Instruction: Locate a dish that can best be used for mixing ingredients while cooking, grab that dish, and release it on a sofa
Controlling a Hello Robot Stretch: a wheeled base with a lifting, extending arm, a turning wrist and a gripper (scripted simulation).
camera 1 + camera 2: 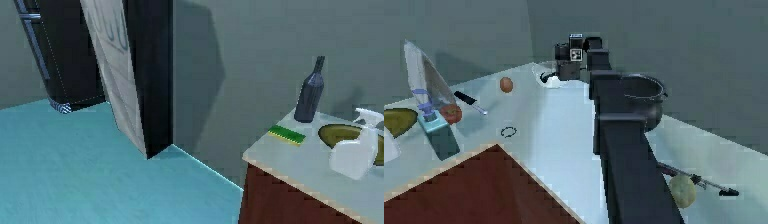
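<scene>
The gripper sits at 12 o'clock on the pale countertop, by a small white rounded dish, probably the target. Finger state and hold: cannot tell. Risk: on retraction the dark square arm bar may knock the dark round metal pot at its 3 o'clock.

A home kitchen. At the forward view's lower right, a pale counter has an olive-brown plate, a spray bottle, a dark bottle and a green sponge. In the arm side view, a worktop bears a pot, a tomato and a knife.
</scene>
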